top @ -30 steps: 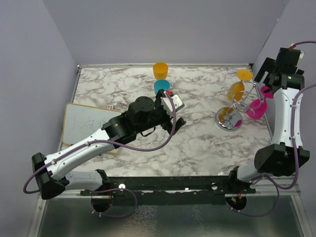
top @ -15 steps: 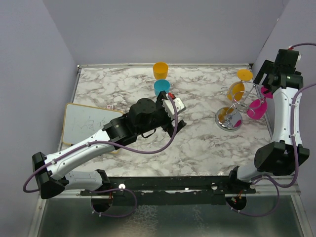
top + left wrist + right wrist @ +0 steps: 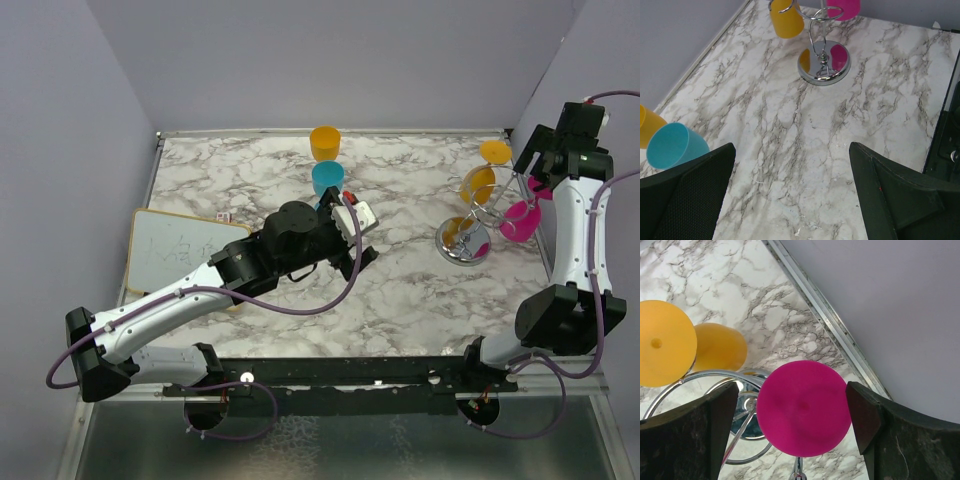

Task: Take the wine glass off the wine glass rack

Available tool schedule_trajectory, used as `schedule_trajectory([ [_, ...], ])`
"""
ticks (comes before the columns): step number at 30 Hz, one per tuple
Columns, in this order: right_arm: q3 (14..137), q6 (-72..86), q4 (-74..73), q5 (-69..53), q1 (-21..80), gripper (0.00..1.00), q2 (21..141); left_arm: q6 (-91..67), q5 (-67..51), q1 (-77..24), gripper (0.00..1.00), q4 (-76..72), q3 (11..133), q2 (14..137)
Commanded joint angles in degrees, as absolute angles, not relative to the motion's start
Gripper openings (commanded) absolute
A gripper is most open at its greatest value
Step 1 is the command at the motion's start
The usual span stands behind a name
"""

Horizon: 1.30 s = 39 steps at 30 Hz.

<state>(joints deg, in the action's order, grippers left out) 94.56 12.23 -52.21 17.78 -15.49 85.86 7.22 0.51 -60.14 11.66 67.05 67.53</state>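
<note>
The shiny silver wine glass rack stands at the table's right side, with a yellow wine glass and a magenta wine glass hanging upside down from its wire arms. My right gripper is open just above the magenta glass. In the right wrist view the glass's round magenta foot lies between the spread fingers, untouched, with the gripper around it. My left gripper is open and empty over the table's middle; its wrist view shows the rack's base ahead of the gripper.
A teal cup and a yellow cup stand at the back centre. A whiteboard lies at the left under the left arm. The right wall and table rim run close beside the rack.
The left arm has barely moved. The right gripper has barely moved and stays open over the magenta glass's foot.
</note>
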Motion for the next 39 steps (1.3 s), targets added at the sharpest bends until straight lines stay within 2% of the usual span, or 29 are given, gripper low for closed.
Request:
schedule_trajectory([
  [1,94.40,11.61,-51.51,19.97,-15.91,0.93,85.31,7.58,1.35,-60.96,0.99,10.85,66.60,67.07],
  [6,92.68,12.13,-50.79,22.68,-15.97,1.00,83.78,7.82,1.80,-61.47,0.99,10.73,66.45,66.90],
  [13,91.31,12.61,-50.50,21.45,-16.59,1.00,83.49,8.05,2.00,-61.87,0.99,10.65,66.28,66.71],
  [28,90.28,13.62,-49.26,14.63,-18.58,0.92,82.05,8.38,2.55,-61.96,0.99,10.71,66.21,66.62],
  [39,90.13,13.11,-48.65,14.79,-18.57,0.79,81.10,8.38,2.28,-61.96,0.99,10.69,66.20,66.70],
])
